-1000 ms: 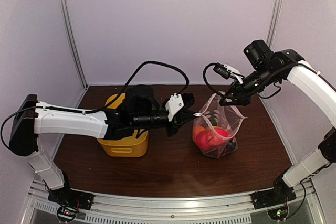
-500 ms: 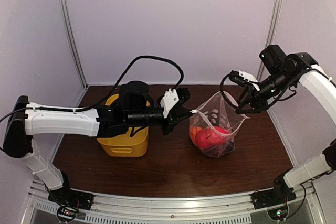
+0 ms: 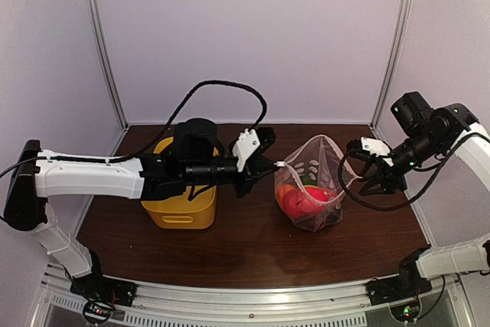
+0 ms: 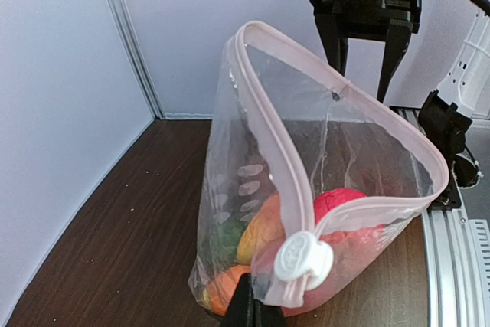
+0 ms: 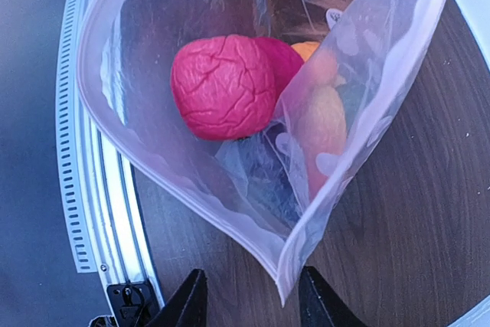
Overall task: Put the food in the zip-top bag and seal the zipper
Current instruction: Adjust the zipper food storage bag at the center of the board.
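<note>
Zip-top bag (image 3: 312, 189): stood upright on the table (image 3: 245, 244), right of centre, with its mouth gaping upward. The base is hard to make out through the crinkled film.
Food (image 5: 222, 86): lodged inside the bag. A red wrinkled piece is plainly seen. Orange and green pieces are only glimpsed through the dotted film, so the number of pieces cannot be told.
Zipper (image 4: 268, 135): unsealed, its two strips spread wide apart. A white slider (image 4: 304, 256) is seated at the corner nearest the left arm.
Left gripper (image 4: 249, 310): jaws closed on the bag's mouth corner just beneath the slider. Only the dark tips are shown at the bottom edge of the wrist view, and the rest is cut off.
Right gripper (image 5: 254, 300): jaws parted, with the opposite corner of the bag's mouth lying between the tips. Whether either tip touches the film cannot be told.
Yellow basket (image 3: 184, 210): set to the left of the bag and largely covered by the left arm. Its inside is hidden.
</note>
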Available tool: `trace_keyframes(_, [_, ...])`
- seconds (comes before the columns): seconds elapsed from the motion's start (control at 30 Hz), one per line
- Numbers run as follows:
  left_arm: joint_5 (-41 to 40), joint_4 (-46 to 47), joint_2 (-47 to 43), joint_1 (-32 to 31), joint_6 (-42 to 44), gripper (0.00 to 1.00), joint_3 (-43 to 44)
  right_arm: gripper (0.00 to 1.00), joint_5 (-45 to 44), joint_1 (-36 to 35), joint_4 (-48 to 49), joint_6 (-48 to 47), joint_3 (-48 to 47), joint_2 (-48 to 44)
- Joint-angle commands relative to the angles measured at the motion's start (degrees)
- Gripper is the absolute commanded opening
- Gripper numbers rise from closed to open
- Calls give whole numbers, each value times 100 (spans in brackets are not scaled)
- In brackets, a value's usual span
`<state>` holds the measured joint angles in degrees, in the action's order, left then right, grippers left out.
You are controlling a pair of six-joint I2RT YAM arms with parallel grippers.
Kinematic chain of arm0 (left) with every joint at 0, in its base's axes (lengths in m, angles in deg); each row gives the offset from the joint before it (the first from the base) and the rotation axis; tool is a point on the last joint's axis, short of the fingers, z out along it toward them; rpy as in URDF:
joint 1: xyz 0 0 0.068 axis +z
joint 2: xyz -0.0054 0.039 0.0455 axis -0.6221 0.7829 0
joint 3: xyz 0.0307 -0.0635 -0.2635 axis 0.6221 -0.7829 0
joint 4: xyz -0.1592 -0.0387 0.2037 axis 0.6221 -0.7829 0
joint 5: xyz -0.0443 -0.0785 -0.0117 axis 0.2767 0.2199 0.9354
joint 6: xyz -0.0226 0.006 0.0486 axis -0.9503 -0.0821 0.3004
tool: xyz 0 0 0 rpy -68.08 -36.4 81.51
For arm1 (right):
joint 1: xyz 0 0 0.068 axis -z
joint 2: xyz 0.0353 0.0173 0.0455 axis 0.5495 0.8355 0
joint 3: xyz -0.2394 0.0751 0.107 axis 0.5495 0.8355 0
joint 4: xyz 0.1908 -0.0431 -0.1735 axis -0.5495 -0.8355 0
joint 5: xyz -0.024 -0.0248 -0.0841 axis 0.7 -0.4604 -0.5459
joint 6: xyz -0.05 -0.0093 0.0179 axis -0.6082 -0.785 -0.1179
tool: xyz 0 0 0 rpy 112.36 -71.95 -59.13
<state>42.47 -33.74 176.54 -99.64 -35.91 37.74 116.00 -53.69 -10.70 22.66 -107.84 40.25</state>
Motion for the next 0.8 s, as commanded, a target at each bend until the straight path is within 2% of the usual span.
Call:
trace_keyframes(0.0, [-61,119,-154,67,-136,0,118,39,-97,22,339,145,261,-187])
trace_keyframes(0.33, [87,203,-118,201,-417,0,80,17,314,23,1202,490,569,-325])
trace_keyframes(0.53, [246,275,-113,262,-592,0,61,0,273,23,1585,688,681,-545])
trace_keyframes(0.63, [302,310,-93,283,-650,0,70,0,240,23,1786,830,773,-671])
trace_keyframes(0.73, [359,333,-60,295,-689,0,78,16,207,23,1956,904,935,-759])
trace_keyframes(0.77, [369,341,-51,298,-703,0,79,18,200,23,1992,916,983,-756])
